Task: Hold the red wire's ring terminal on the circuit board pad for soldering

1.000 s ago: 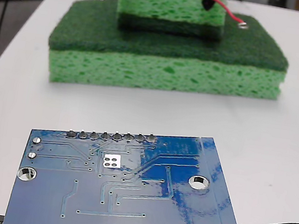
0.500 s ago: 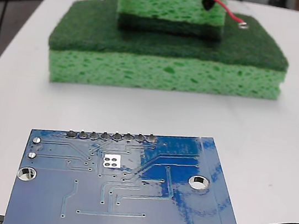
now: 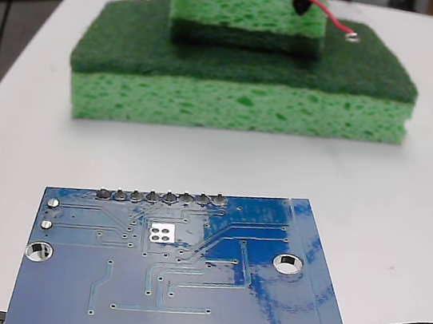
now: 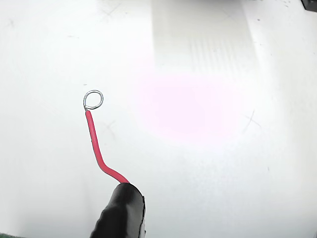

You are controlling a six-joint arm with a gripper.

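— What are your fingers doing?
— I cannot tell; they aren't showing. The wire (image 4: 97,148) is sticking out from a black sleeve (image 4: 121,213), its ring (image 4: 93,99) hanging over white table (image 4: 223,163).
— The board (image 3: 176,277)?
— Lying well apart, pad (image 3: 162,232) facing up.

My work table (image 3: 428,208): white, matte top, rounded far-left corner, lightly scuffed in my wrist view. Beyond its left edge: grey floor (image 3: 0,35) with a black cable (image 3: 8,12). Behind the far edge: dark, blurred furnishings.
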